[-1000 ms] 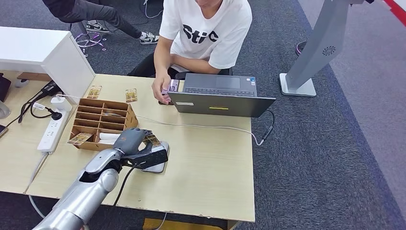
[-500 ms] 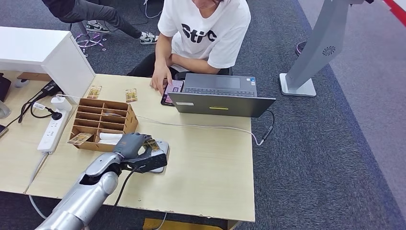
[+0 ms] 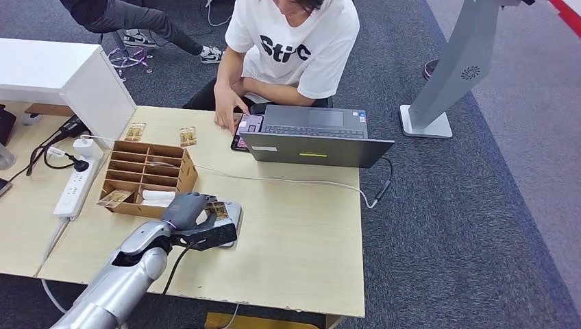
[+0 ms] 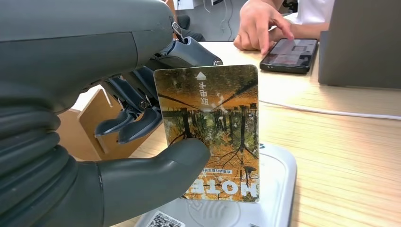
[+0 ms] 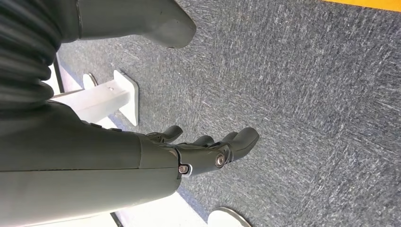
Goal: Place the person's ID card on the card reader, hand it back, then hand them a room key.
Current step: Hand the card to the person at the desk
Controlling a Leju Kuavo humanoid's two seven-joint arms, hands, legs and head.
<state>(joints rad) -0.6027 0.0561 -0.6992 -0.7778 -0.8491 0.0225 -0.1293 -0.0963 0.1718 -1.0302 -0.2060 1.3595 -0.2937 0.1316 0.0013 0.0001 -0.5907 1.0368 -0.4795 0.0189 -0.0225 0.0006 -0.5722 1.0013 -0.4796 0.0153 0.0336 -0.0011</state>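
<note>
A glossy rectangular card [image 4: 210, 135], printed with an autumn forest scene and the word HOTEL, is pinched upright between the thick grey thumb and dark fingers [image 4: 137, 125] of the left hand [image 3: 195, 218]. Directly beneath the held card, a rounded white plastic card reader [image 3: 231, 218] is seen lying flat on the pale wood-grain table [image 3: 301, 233]. Beyond the hand, one compartmented cardboard organiser [image 3: 147, 177] is placed, and two similar cards [image 3: 188, 136] lie flat past it. Farther off, one grey laptop [image 3: 315, 137] and one phone [image 4: 289, 55], touched by a person's hand [image 4: 260, 26], are shown. The right hand [image 5: 189, 156] hangs over grey carpet, fingers loosely extended, nothing held.
</note>
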